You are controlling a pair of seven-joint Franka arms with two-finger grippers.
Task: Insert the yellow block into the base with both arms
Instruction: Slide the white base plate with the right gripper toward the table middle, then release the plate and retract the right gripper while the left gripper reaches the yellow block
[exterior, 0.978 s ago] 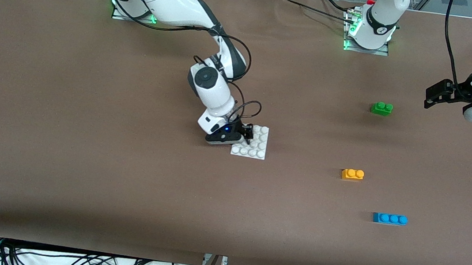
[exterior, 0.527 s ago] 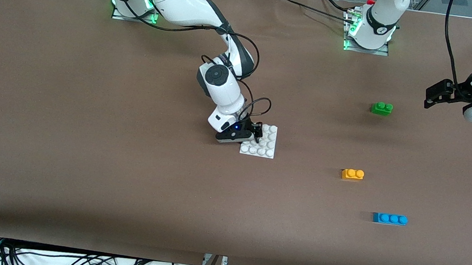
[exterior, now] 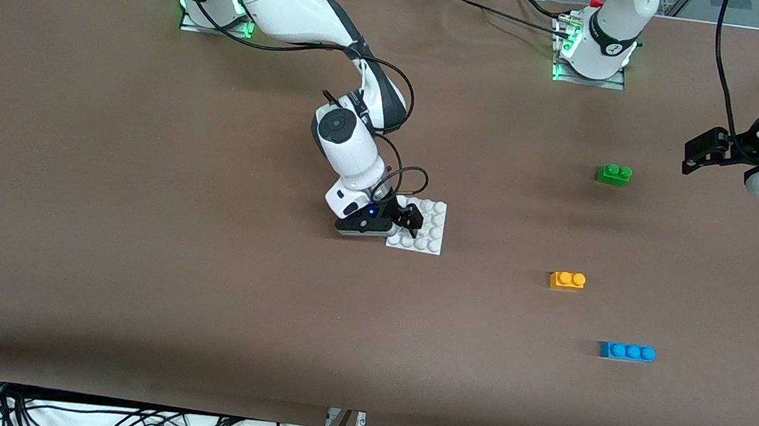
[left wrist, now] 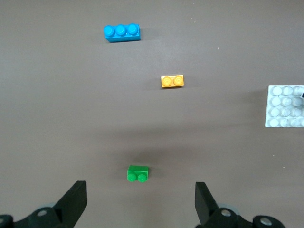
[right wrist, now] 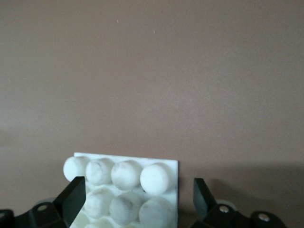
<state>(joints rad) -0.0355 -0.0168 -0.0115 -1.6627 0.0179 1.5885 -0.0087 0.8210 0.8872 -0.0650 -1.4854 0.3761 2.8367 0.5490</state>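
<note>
Right pincer [exterior: 409, 220] apart over base [exterior: 428, 236], so nothing steadies it; my left pincer [left wrist: 140, 203] waits, apart, above green brick [left wrist: 137, 173]; yellow block [exterior: 567, 280] untouched on counter [exterior: 132, 249].

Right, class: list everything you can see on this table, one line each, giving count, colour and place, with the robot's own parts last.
base: one, white, mid-table, under the right gripper.
yellow block: one, orange-yellow, toward the left arm's end, nearer the front camera than the base.
green brick: one, green, farther from the front camera than the yellow block.
blue brick: one, blue, three studs, nearest the front camera.
table: one, brown.
right gripper: one, black, open, at the base's edge.
left gripper: one, black, open, waiting near the green brick.
</note>
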